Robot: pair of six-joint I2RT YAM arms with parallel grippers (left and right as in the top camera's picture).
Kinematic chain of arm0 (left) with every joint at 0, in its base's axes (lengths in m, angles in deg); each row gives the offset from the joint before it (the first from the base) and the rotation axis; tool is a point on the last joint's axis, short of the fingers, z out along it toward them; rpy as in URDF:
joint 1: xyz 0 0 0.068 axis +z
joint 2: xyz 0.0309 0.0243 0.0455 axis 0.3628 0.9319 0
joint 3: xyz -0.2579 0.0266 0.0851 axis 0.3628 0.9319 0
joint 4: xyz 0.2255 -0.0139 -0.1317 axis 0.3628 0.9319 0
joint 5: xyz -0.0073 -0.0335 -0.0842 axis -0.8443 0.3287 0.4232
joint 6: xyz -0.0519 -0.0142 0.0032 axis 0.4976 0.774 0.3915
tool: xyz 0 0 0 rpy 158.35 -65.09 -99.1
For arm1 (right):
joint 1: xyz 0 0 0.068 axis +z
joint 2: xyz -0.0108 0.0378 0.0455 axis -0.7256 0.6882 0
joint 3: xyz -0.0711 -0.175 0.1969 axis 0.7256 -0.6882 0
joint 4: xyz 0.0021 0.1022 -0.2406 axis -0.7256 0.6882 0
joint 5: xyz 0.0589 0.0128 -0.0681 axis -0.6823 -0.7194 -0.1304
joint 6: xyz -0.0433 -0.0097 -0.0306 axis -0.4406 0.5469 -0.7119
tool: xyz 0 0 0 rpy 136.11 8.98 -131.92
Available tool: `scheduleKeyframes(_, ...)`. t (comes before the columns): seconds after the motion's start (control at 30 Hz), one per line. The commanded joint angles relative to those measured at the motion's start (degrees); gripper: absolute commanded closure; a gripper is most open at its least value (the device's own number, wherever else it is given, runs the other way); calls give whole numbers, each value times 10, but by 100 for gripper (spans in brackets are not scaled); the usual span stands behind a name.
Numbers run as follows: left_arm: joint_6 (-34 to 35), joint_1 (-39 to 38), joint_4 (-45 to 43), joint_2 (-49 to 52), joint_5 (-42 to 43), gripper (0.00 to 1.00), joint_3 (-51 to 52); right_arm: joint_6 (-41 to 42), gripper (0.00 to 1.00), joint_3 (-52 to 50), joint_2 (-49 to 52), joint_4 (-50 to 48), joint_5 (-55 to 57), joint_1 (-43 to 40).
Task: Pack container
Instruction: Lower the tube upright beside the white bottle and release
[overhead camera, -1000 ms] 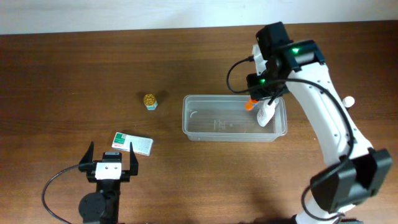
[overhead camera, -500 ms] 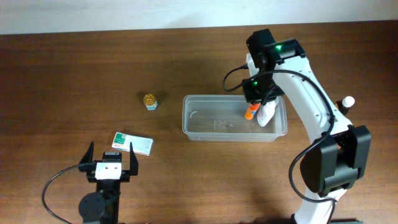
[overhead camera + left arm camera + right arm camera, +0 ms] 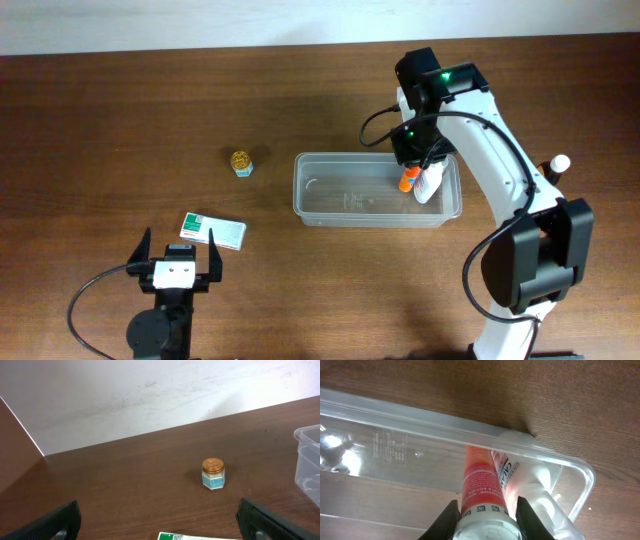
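The clear plastic container (image 3: 340,205) lies mid-table; it also shows in the right wrist view (image 3: 395,420). My right gripper (image 3: 412,165) is shut on an orange-red tube (image 3: 480,485), held pointing down into the container's right end, next to a white bottle (image 3: 428,186) lying inside, also in the right wrist view (image 3: 540,495). My left gripper (image 3: 160,520) is open and empty at the front left, over a green-and-white box (image 3: 212,230). A small gold-capped jar (image 3: 241,162) stands left of the container, also in the left wrist view (image 3: 213,474).
A small dark bottle with a white cap (image 3: 558,164) stands at the right, partly behind the right arm. A pale wall runs along the table's far edge (image 3: 200,25). The container's corner (image 3: 307,460) shows at the left wrist view's right edge.
The right gripper lowered the orange-red tube into the container's right end beside the white bottle; in the last half second it barely shifted. The left arm stayed still.
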Motion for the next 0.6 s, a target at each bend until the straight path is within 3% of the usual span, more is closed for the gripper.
scheduleKeyframes(0.0,-7,3,4,-4,5,0,1,1,78,-4,6,-4,9,5)
scheduleKeyframes(0.57,-7,3,4,-4,5,0,1,2,78,-9,7,-17,-19,5)
